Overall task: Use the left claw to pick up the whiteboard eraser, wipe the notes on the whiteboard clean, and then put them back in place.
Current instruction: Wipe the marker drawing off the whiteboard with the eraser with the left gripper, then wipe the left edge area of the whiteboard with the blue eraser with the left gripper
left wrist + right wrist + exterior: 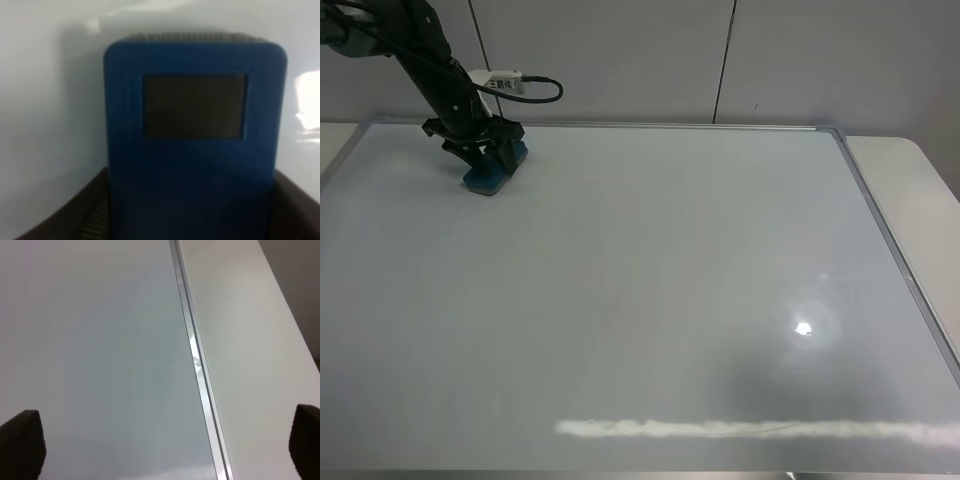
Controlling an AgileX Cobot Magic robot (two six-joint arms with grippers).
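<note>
Well, over the far-left corner of the large glossy white whiteboard (640,300), the left claw (488,165), a black two-fingered gripper on a black robot arm, reaches down to the board's surface. A small white box (503,83) and a looping black cable (545,92) sit at its wrist, above the board's far edge. The small rounded teal-blue whiteboard eraser (492,178) lies flat on the board just inside that far-left corner. The claw's fingers are narrowed around it, one on each side. In the left wrist view the whiteboard eraser (195,150) fills the space between the dark ribbed fingers (75,220), which press against both of its long sides. A darker square mark shows on its top face.

The middle of the whiteboard is bare glossy white. Toward the board's near-right part a round spot of glare shines, and a pale streak of reflected light runs along the near edge.

On the right, the thin silver-grey metal frame (890,230) borders the board, with a pale table (930,190) beyond it. The right wrist view looks down on this right edge of the whiteboard (100,340). The right gripper (165,445) has its black fingers (20,445) spread wide apart, holding nothing.
</note>
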